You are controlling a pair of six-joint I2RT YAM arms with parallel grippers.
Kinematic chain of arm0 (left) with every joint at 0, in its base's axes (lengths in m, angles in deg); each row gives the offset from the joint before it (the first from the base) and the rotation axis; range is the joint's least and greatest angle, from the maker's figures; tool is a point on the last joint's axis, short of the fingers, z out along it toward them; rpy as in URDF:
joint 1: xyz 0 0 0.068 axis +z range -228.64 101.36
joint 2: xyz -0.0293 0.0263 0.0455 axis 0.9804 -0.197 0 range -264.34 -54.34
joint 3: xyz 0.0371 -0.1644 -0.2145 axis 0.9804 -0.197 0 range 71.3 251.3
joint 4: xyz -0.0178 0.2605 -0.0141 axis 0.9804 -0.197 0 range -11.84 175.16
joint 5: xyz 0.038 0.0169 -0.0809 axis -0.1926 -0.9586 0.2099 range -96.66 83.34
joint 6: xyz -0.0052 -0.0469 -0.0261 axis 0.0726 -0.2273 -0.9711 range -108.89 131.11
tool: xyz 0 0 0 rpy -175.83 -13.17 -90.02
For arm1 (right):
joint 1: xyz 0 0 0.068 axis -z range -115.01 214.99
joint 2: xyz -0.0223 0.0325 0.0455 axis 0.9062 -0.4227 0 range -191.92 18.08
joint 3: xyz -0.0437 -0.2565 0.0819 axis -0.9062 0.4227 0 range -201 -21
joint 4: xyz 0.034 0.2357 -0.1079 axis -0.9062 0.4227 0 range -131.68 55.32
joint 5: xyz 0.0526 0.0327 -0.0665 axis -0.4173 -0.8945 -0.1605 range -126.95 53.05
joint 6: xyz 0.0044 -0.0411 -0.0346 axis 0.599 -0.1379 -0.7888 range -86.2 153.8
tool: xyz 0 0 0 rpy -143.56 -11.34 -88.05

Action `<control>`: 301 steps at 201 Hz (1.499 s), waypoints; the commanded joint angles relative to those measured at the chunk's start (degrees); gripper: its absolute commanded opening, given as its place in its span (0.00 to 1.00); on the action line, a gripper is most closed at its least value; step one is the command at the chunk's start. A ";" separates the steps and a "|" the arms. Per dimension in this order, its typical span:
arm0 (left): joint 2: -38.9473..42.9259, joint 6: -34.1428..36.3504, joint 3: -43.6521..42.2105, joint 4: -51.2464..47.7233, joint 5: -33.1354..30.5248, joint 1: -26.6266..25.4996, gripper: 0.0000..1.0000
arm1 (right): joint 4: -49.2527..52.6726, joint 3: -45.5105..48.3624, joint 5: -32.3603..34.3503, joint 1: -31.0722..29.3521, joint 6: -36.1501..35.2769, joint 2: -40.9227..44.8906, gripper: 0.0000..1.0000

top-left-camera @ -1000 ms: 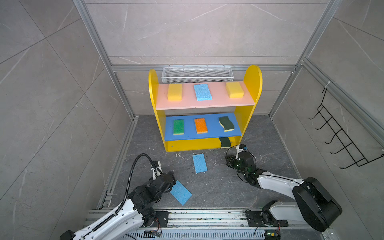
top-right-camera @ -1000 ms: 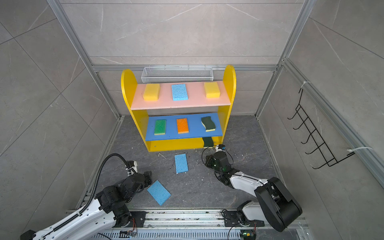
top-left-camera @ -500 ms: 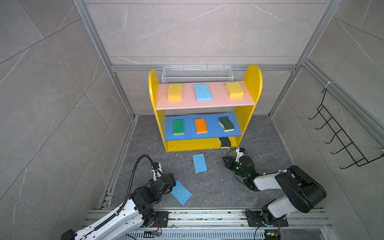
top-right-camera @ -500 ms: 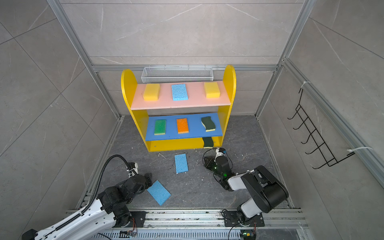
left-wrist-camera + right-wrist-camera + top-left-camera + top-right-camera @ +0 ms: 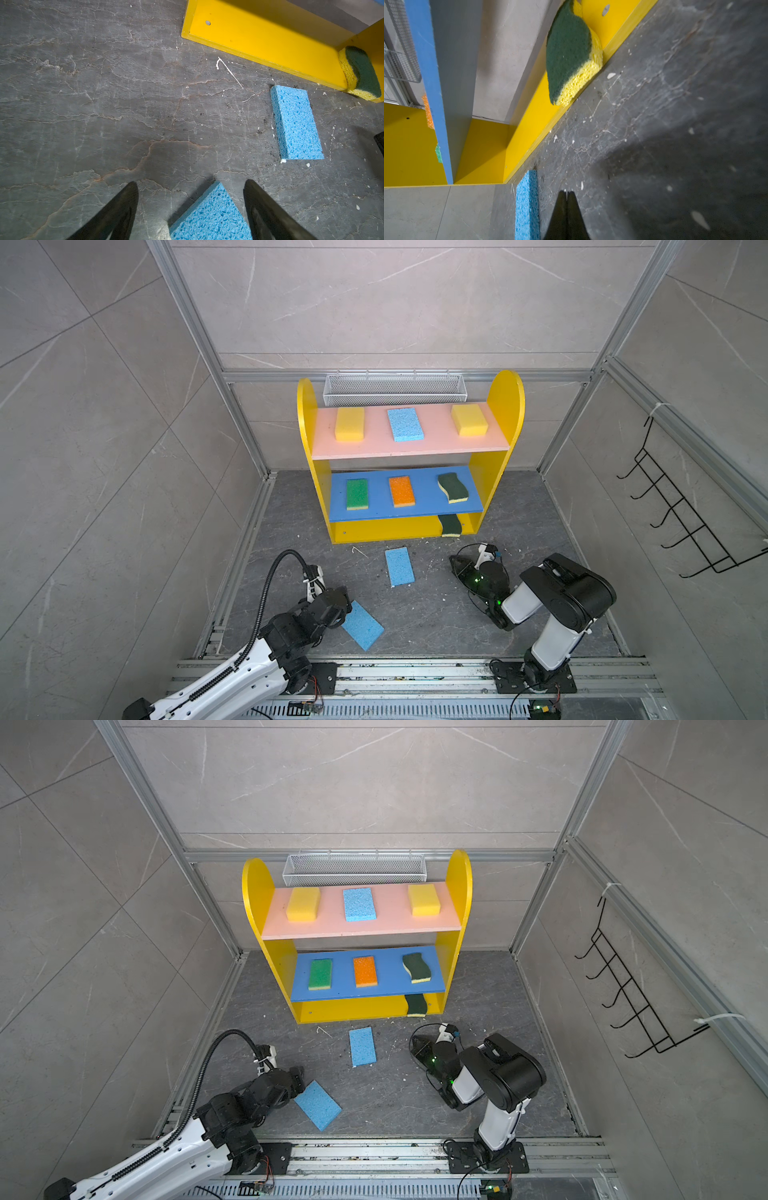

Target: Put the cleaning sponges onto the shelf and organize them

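Note:
The yellow shelf (image 5: 505,393) (image 5: 459,878) holds two yellow sponges (image 5: 350,424) (image 5: 469,419) and a light blue one (image 5: 405,424) on its pink board. Green (image 5: 357,494), orange (image 5: 402,491) and wavy dark green (image 5: 453,487) sponges lie on the blue board. Another wavy sponge (image 5: 451,524) (image 5: 571,54) rests on the bottom board. A light blue sponge (image 5: 400,566) (image 5: 296,122) lies on the floor. My left gripper (image 5: 340,605) (image 5: 190,185) is open, its fingers on either side of a corner of a second blue floor sponge (image 5: 363,626) (image 5: 209,216) without touching it. My right gripper (image 5: 457,562) (image 5: 566,192) is shut and empty, low over the floor.
A white mesh basket (image 5: 395,389) hangs on the back wall behind the shelf. A black wire hook rack (image 5: 681,522) is fixed on the right wall. Tiled walls close in three sides, and a metal rail (image 5: 415,672) runs along the front. White crumbs dot the floor.
My right arm has folded back, drawing its gripper a little away from the shelf's bottom right, and its jaws have closed fully. The left arm has barely moved.

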 commanded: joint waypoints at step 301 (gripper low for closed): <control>-2.93 -7.27 -1.43 2.71 -1.81 -0.03 0.83 | -7.27 -9.94 21.65 -4.45 17.43 -17.48 0.00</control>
